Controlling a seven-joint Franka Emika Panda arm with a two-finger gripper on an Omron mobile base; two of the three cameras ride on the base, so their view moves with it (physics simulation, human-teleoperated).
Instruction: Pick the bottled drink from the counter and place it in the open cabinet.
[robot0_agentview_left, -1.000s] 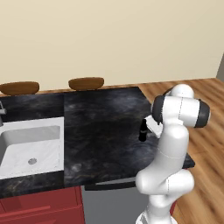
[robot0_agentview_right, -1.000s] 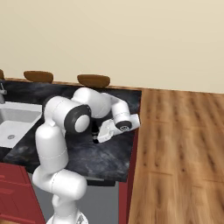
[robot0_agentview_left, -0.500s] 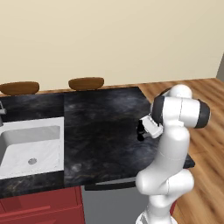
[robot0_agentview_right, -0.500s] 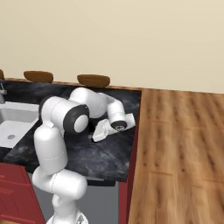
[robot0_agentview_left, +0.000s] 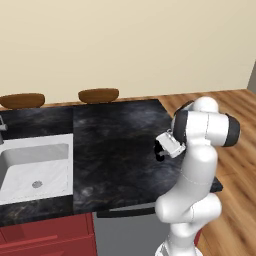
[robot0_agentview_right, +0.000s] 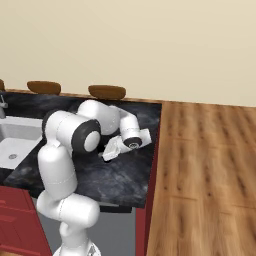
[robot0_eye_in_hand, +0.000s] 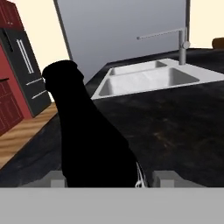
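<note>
On the counter (robot0_agentview_left: 115, 140), the gripper (robot0_eye_in_hand: 107, 177) flanks the bottled drink (robot0_eye_in_hand: 89, 135), fingers seemingly closing on it.

Bottled drink (robot0_eye_in_hand: 89, 140) base hidden by the pincer (robot0_eye_in_hand: 107, 178)

Arm (robot0_agentview_left: 192, 180) showing glossy white, rounded shells; dark grey bands ringing the joints. Bulbous white base segments stacking up like stones. Hand housing (robot0_agentview_right: 134, 139) appearing white and boxy, carrying a dark round face. Finger tips rendering grey.
</note>
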